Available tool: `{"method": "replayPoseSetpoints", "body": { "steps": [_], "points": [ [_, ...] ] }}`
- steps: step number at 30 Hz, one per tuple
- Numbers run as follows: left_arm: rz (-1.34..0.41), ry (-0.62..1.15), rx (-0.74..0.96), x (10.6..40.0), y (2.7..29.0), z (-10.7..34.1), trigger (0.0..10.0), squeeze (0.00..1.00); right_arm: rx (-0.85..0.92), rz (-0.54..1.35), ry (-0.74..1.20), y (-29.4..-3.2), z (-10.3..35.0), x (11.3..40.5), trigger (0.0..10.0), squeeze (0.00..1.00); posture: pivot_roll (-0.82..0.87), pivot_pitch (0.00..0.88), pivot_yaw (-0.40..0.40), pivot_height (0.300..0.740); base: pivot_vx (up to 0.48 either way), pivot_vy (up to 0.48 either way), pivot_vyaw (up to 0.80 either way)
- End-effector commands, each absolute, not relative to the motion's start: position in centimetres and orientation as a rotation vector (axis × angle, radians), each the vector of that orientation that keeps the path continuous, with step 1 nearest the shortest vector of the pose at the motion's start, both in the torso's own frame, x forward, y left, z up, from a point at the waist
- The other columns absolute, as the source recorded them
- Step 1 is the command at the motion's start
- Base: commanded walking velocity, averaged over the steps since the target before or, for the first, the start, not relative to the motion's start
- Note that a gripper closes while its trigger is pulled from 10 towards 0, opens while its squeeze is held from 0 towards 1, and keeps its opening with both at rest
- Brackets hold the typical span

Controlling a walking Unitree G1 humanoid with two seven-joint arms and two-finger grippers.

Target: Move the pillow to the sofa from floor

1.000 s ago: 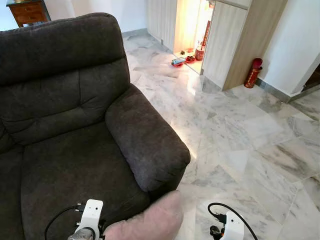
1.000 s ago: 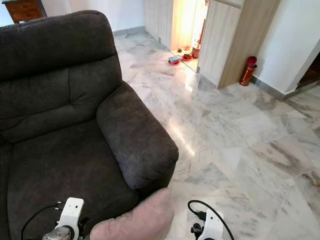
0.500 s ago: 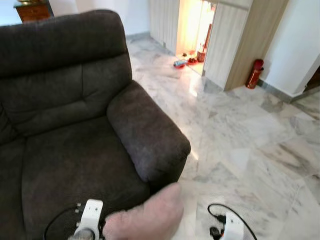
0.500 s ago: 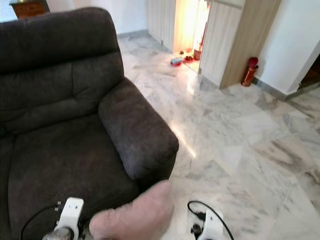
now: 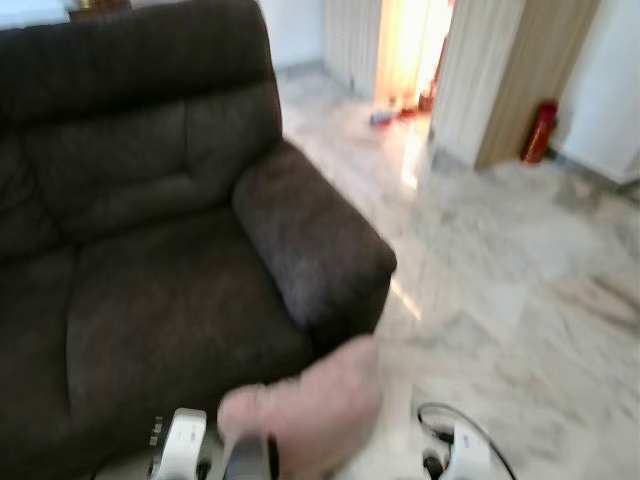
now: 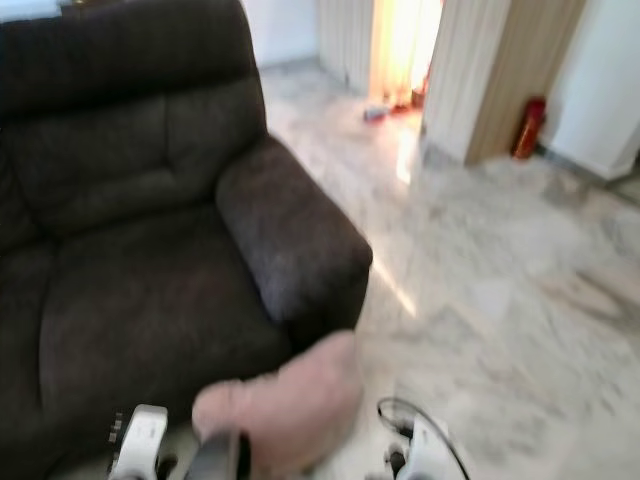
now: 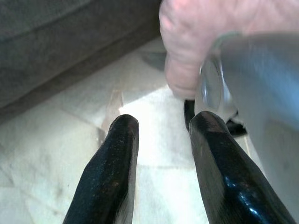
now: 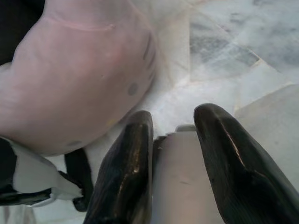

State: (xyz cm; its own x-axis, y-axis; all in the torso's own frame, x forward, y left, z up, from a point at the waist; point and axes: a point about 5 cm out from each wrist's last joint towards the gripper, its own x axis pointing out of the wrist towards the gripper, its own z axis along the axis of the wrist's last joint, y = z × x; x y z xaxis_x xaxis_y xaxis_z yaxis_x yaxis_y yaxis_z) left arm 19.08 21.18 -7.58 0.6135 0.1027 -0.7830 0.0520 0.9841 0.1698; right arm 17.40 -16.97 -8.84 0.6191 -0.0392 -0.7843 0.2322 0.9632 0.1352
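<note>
Pillow (image 5: 310, 405), pink, is still on the floor beside the dark sofa (image 5: 150, 250) armrest, not yet lifted; left hand (image 7: 161, 123) open, right hand (image 8: 173, 121) open, both empty.

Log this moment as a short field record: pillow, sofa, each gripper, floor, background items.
pillow: pink pillow, on the floor in front of the sofa's armrest, not on the seat yet
sofa: dark grey sofa, seat bare
left gripper: left gripper open, nothing between its fingers, the pillow just ahead of it
right gripper: right gripper open, beside the pillow, fingers not closed on it
floor: pale marble floor
background: red fire extinguisher by a wooden panel
image quality: eye views blurred
</note>
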Motion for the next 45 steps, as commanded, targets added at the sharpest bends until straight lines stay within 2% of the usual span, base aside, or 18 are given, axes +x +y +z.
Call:
{"method": "replayPoseSetpoints", "body": {
  "steps": [1, 8, 16, 20, 22, 25, 27, 31, 33, 45],
  "points": [
    [0.038, 0.865, 0.188, 20.4, 21.4, -6.8, 10.0, 0.0, 0.232, -0.149, 0.878, -16.6, -8.5, 18.2, 10.0, 0.0, 0.02, 0.0, -0.009, 0.63, 0.0, 0.0, 0.0],
    [0.039, 0.864, 0.189, 20.4, 21.4, -6.8, 10.0, 0.0, 0.229, -0.151, 0.881, -17.0, -8.4, 18.4, 10.0, 0.0, 0.02, 0.0, -0.009, 0.63, 0.0, 0.0, 0.0],
    [0.049, 0.84, 0.217, 20.6, 21.7, -6.6, 10.0, 0.0, 0.221, -0.188, 0.908, -20.3, -9.0, 16.1, 10.0, 0.0, 0.02, 0.0, -0.008, 0.63, 0.0, 0.0, 0.0],
    [0.076, 0.783, 0.229, 21.6, 22.0, -5.9, 10.0, 0.0, 0.215, -0.203, 0.911, -21.3, -9.1, 15.3, 10.0, 0.0, 0.02, 0.0, -0.009, 0.63, 0.0, 0.0, 0.0],
    [0.129, 0.662, 0.215, 23.7, 22.7, -4.1, 10.0, 0.0, 0.211, -0.223, 0.871, -22.2, -8.8, 15.3, 10.0, 0.0, 0.02, 0.0, -0.009, 0.63, 0.0, 0.0, 0.0],
    [0.132, 0.548, 0.22, 25.6, 22.9, -2.4, 10.0, 0.0, 0.197, -0.218, 0.819, -22.2, -8.3, 16.3, 10.0, 0.0, 0.02, 0.0, -0.009, 0.63, 0.0, 0.0, 0.0],
    [0.113, 0.359, 0.244, 27.9, 22.6, 0.4, 10.0, 0.0, 0.172, -0.167, 0.695, -21.1, -6.9, 19.1, 10.0, 0.0, 0.02, 0.0, -0.008, 0.63, 0.0, 0.0, 0.0],
    [0.083, 0.238, 0.257, 29.1, 21.8, 2.1, 10.0, 0.0, 0.159, -0.123, 0.618, -19.8, -5.7, 21.4, 10.0, 0.0, 0.02, 0.0, -0.008, 0.63, 0.0, 0.0, 0.0],
    [0.043, 0.147, 0.279, 29.6, 20.4, 3.0, 10.0, 0.0, 0.161, -0.093, 0.524, -19.1, -4.3, 23.5, 10.0, 0.0, 0.02, 0.0, -0.01, 0.63, 0.0, 0.0, 0.0],
    [0.05, 0.091, 0.235, 29.4, 18.9, 3.3, 10.0, 0.0, 0.16, -0.056, 0.341, -18.3, -2.0, 25.5, 10.0, 0.0, 0.02, 0.0, -0.01, 0.63, 0.0, 0.0, 0.0]
  ]
}}
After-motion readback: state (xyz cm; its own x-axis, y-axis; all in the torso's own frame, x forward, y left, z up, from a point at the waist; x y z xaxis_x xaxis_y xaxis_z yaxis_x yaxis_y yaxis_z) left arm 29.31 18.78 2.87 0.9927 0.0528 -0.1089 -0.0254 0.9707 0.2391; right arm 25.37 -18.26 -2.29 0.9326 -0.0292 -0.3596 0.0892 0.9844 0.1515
